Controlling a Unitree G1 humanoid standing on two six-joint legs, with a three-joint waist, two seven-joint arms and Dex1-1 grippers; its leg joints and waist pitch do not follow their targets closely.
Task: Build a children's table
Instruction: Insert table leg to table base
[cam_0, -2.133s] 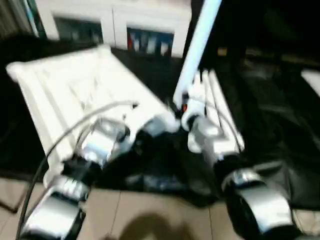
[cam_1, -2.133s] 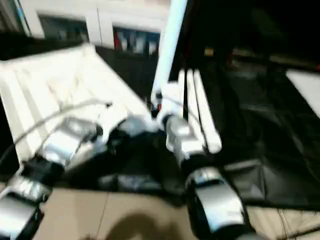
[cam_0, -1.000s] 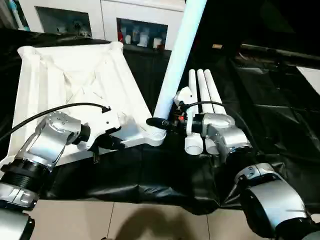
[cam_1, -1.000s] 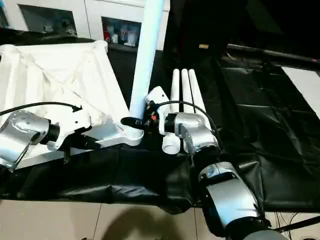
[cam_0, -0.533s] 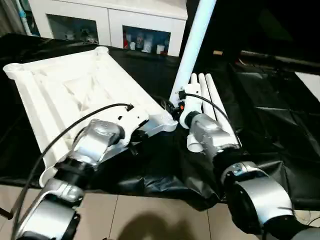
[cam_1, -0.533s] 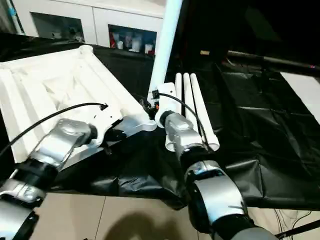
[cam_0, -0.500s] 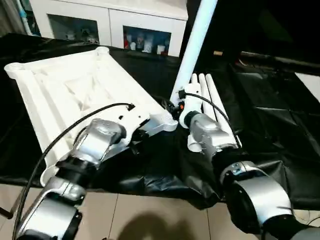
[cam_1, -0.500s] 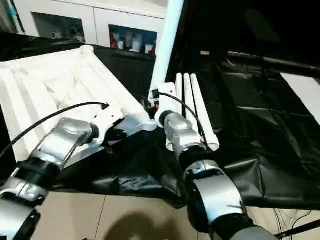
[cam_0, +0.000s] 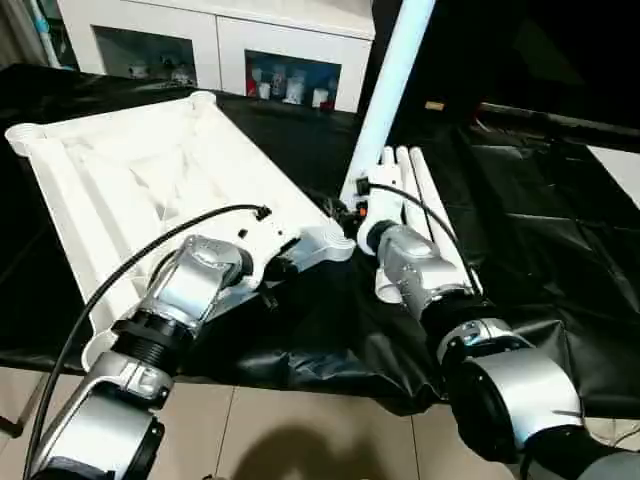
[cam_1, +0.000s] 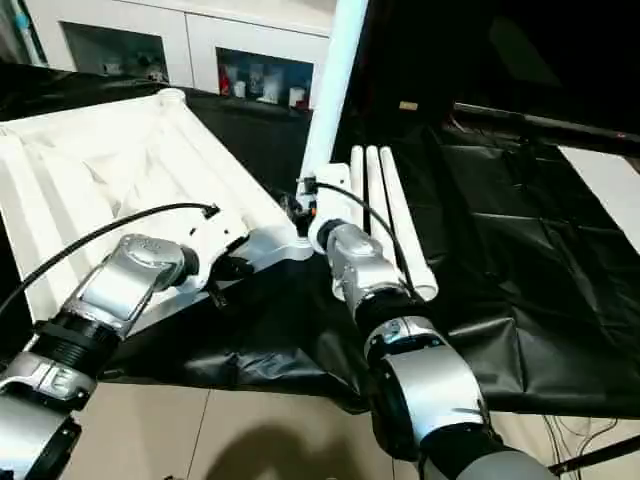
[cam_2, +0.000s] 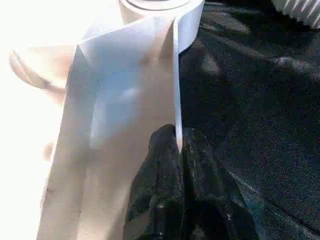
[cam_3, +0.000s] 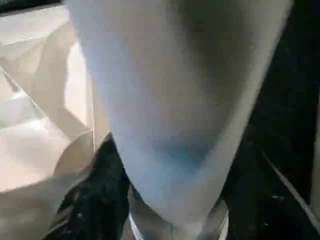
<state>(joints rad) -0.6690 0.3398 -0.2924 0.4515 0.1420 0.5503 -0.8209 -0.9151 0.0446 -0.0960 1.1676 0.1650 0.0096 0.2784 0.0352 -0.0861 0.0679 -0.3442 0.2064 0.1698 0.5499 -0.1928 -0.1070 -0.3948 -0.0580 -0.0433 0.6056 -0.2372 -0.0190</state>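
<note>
Though right hand (cam_0: 349, 211) unreadable behind upright leg (cam_0: 386, 100), left hand (cam_2: 178, 146) pinching tabletop rim (cam_2: 175, 75).

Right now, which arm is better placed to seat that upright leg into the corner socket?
Probably the right. The right gripper sits at the base of the upright leg, at the corner socket. The left gripper is shut on the tabletop's edge, steadying it.

One white tabletop (cam_0: 150, 190), one upright leg (cam_0: 390, 90), three loose legs (cam_0: 425, 210), two pincers
</note>
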